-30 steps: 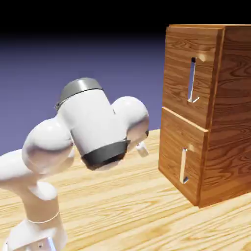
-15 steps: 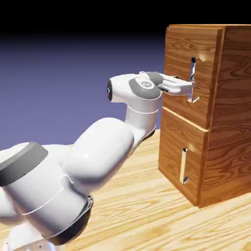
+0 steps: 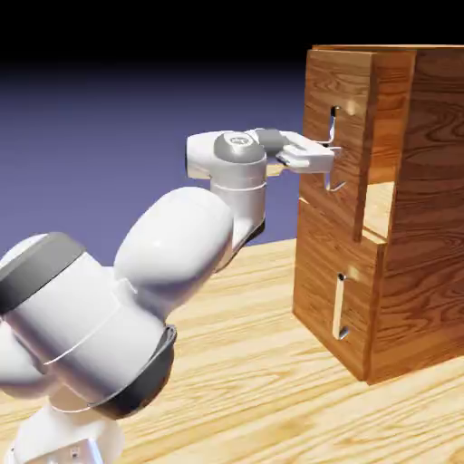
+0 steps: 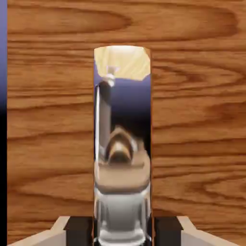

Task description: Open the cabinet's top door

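A simulated robotics scene: beyond the claw (image 3: 337, 156) stands a wood-grain cabinet (image 3: 381, 208), below it a pale wood tabletop (image 3: 227, 317), behind it a plain blue-violet backdrop (image 3: 109, 145).

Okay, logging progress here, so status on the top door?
Gripper shut on the top handle. Top door ajar, lower door closed. Nothing seen blocking.

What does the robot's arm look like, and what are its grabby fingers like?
The arm is shiny white, with fat, rounded parts like smooth tubes, and dark grey bands around some of the joints. Its tool has two small fingers: pale, light-coloured pieces with black tips. I can't see any cables on it.
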`<action>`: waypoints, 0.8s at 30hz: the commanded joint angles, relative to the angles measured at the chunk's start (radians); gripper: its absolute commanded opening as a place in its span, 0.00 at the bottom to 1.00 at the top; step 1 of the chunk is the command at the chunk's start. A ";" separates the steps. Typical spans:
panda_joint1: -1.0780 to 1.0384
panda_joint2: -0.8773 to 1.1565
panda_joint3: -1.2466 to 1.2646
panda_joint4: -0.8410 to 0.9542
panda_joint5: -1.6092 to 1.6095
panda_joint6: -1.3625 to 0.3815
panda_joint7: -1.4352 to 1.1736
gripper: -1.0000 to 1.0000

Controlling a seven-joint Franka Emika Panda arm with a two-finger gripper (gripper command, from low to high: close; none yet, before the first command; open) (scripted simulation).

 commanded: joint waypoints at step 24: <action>0.277 -0.599 0.355 0.114 0.697 -0.958 0.413 0.00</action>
